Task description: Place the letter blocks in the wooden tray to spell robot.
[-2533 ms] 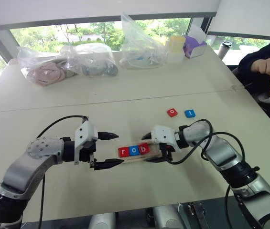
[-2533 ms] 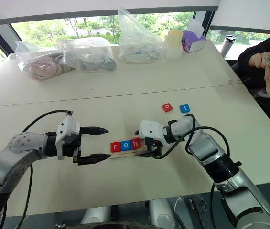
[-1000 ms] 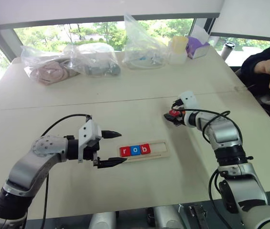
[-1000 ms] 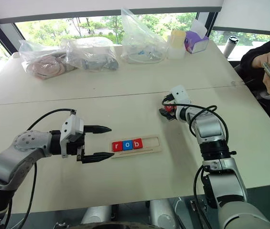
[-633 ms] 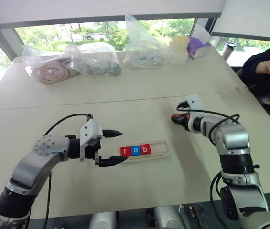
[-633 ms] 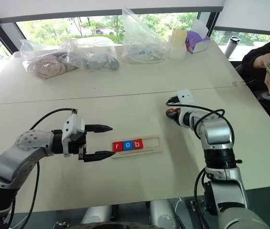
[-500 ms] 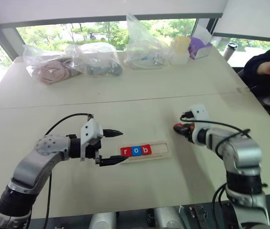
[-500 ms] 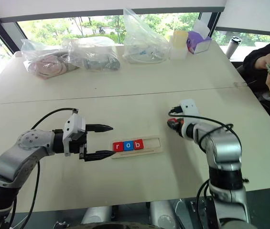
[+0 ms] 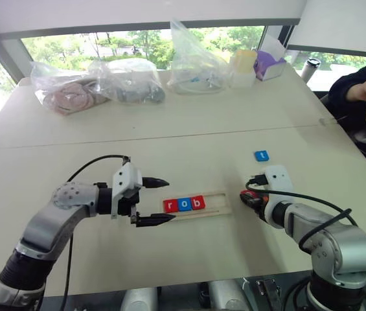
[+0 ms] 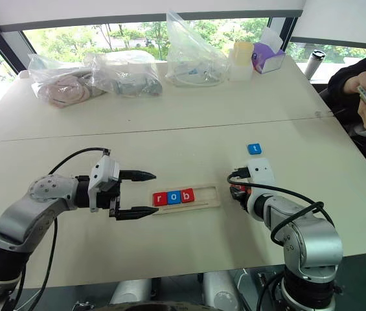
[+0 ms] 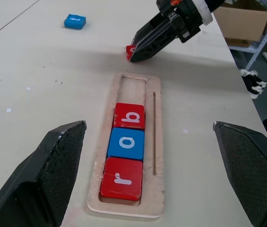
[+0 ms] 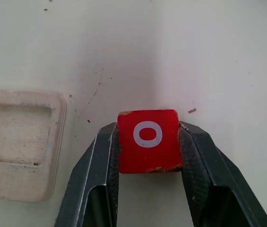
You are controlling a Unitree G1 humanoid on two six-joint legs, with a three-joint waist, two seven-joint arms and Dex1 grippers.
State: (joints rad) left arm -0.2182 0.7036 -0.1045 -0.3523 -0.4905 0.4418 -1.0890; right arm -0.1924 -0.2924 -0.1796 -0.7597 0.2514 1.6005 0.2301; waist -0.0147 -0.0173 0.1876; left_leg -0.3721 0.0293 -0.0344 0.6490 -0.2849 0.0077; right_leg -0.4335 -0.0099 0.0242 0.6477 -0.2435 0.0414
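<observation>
My right gripper point(image 12: 148, 156) has its jaws pinching the red o point(image 12: 148, 140) by two opposite sides, letter face up, just off the open end of the tray point(image 9: 216, 206).

Risks, as I judge them:
- The grip is at the jaw tips only, so the o could twist or pop out on the way over.
- The slot is barely one tile wide. If I come down skewed, an edge lands on the rim and the o sits tilted instead of flat.
- My fingers flank the tile, so they may hit the rim or shove the tray along the desk point(image 9: 189, 142).
- If I drop it too close to the b point(image 11: 129, 116), it could ride up on it or push the row.
- If I put it in the last cell, there's a gap after b and no spot for the t point(image 9: 261, 155).

My left gripper point(image 9: 159, 201) has its jaws spread wide, holding nothing, at the tray's other end. It is close enough to steady the tray, and close enough to bump it.

The tray is long, narrow pale wood with a thin rim, lying flat mid-desk. Red r point(image 11: 122, 178), blue o point(image 11: 126, 143) and red b sit edge to edge from the end by my left gripper, and the two cells toward my right gripper are empty. The blue t lies loose on the desk, beyond my right gripper, well apart from the tray.
</observation>
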